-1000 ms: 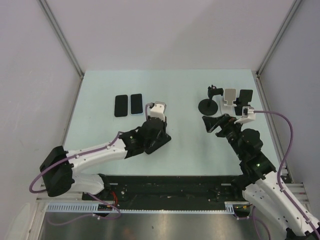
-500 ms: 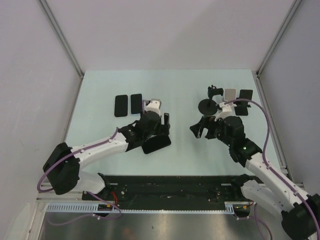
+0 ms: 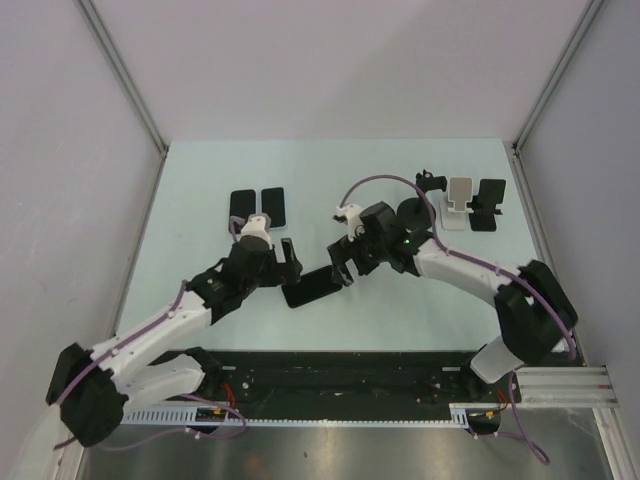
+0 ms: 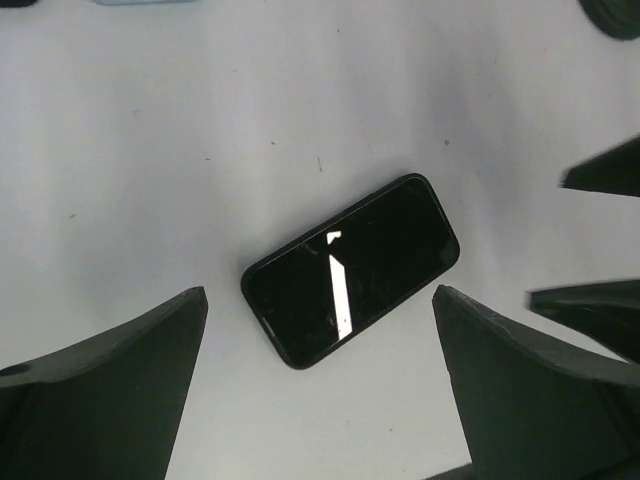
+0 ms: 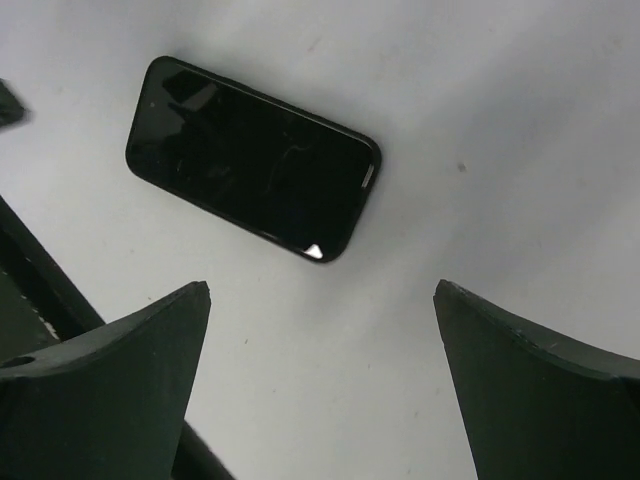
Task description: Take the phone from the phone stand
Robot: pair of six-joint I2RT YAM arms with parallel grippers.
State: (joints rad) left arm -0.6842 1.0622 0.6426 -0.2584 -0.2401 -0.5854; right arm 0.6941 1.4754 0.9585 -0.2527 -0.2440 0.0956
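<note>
Black phone (image 4: 350, 270) lying flat on the surface (image 3: 400, 310), ungripped
Left tool (image 4: 320, 298) and right tool (image 5: 322, 290) both released, jaws spread wide, each hovering above the phone, touching nothing

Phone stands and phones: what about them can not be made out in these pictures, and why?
1. Phone stands, top view: too small to tell whether any holds a phone.
2. Two phones at the back left, top view: near ends hidden by the left arm; left wrist view: only slivers show, cut off by the top edge.
</note>
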